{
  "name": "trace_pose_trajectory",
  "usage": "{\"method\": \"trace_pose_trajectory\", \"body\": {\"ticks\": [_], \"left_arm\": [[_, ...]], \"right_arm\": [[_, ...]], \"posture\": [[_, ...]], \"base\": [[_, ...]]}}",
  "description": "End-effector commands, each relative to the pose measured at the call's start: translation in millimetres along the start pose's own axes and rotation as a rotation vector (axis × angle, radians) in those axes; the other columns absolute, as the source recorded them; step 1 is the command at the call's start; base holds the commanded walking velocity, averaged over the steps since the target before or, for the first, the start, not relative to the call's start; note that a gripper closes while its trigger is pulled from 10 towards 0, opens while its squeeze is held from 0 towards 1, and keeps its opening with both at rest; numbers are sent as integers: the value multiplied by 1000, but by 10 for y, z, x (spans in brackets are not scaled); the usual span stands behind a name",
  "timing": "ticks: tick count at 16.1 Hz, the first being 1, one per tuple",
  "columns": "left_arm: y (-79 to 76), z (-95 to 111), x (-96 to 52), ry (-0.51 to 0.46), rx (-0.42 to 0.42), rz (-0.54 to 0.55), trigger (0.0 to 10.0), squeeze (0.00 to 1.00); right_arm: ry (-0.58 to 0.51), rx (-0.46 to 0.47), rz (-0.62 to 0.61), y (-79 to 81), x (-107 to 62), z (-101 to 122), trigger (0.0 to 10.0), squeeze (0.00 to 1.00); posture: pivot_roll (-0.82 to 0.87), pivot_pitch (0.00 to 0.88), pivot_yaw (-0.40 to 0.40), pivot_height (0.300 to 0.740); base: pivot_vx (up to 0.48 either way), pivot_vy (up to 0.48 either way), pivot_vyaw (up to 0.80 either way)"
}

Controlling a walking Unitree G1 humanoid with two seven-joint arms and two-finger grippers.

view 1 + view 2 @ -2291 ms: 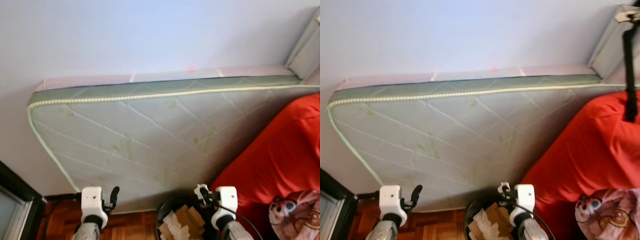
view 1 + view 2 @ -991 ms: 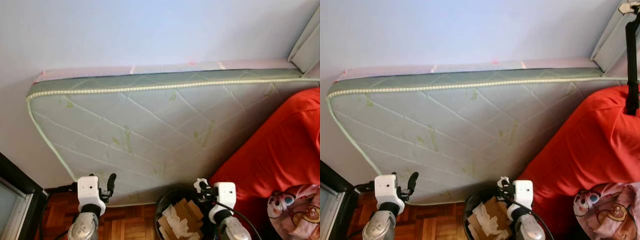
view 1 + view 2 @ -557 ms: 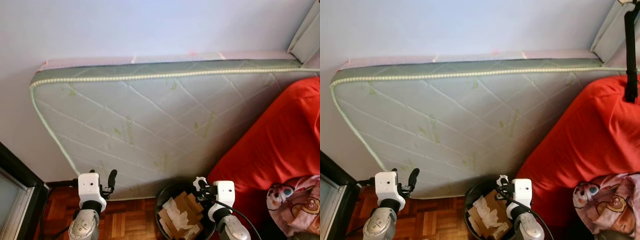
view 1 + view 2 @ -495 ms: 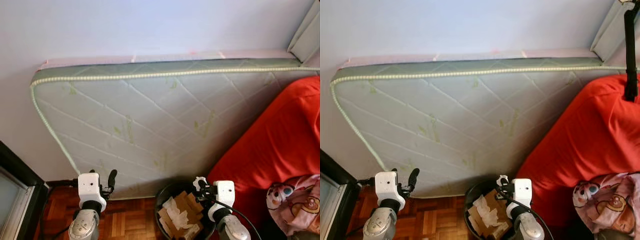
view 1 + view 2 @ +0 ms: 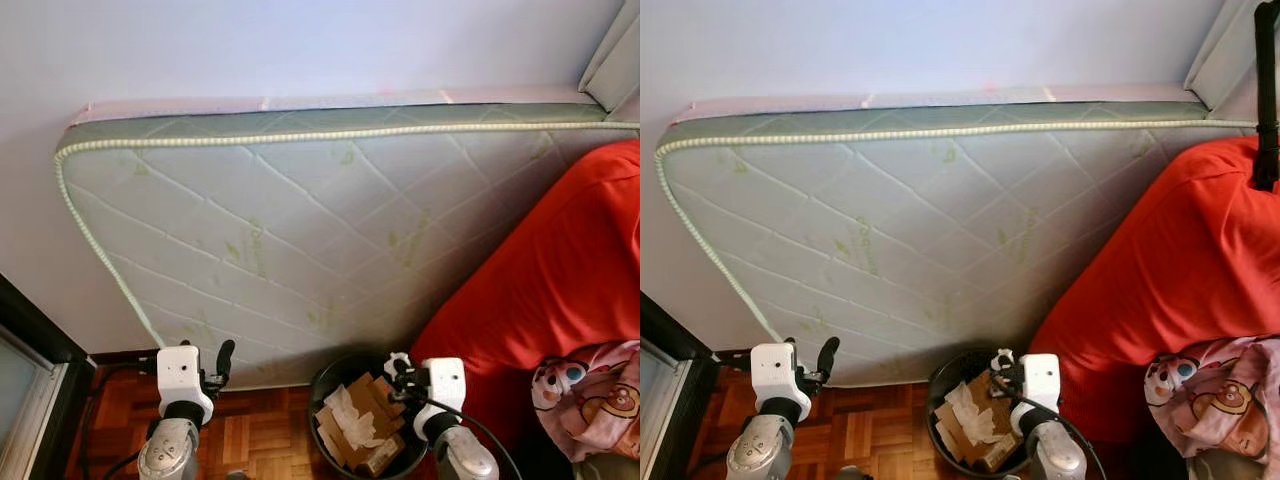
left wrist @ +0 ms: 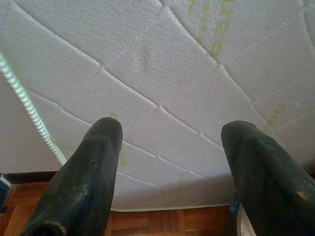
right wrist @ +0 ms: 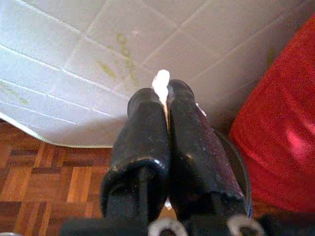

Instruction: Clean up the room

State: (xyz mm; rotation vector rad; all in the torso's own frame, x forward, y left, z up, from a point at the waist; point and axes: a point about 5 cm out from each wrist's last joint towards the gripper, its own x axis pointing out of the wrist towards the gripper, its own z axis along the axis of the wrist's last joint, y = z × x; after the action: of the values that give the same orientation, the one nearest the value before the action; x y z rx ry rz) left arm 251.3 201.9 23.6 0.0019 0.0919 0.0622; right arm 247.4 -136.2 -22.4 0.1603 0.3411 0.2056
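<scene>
A scrap of white paper (image 7: 161, 81) sat pinched in our right gripper (image 7: 165, 96), jaws clamped together on it, above the black bin (image 5: 330, 375) of cardboard and tissue on the parquet floor (image 5: 250, 440). Leftward, our left gripper (image 6: 170, 132) hung with jaws apart before the propped mattress (image 5: 300, 220); a red cover (image 5: 560, 270) lay rightward.

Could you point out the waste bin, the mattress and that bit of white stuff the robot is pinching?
Waste bin (image 5: 325, 385): left eye view, on its black rim.
Mattress (image 5: 300, 220): left eye view, middle of its quilted face.
White scrap (image 7: 161, 81): right wrist view, the tip sticking out between the right gripper's shut fingers.
</scene>
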Motion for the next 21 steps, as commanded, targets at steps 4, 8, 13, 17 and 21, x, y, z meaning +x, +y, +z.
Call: {"method": "trace_pose_trajectory", "body": {"ticks": [4, 8, 13, 17, 21], "left_arm": [[-3, -19, -31, 10, 5, 4, 10000, 0], [-15, -18, -36, 9, 0, 5, 10000, 0], [-31, -15, -42, 5, -5, 9, 10000, 0], [-21, -16, -59, 6, -6, 12, 10000, 0], [-1, -25, -81, 19, -2, 9, 10000, 0]], "right_arm": [[-2, 7, -1, -4, -10, -13, 10000, 0], [12, 1, -3, -36, -13, -20, 10000, 0], [20, 2, 9, -18, -12, -35, 10000, 0], [37, 11, 23, 7, 17, -37, 10000, 0], [99, 17, 7, -156, -48, -112, 10000, 0]], "posture": [[67, 107, -45, 645], [69, 108, -50, 645], [71, 112, -56, 645], [78, 125, -48, 645], [83, 133, -42, 645]], "base": [[0, 0, 0], [0, 0, 0], [0, 0, 0], [0, 0, 0], [0, 0, 0]]}}
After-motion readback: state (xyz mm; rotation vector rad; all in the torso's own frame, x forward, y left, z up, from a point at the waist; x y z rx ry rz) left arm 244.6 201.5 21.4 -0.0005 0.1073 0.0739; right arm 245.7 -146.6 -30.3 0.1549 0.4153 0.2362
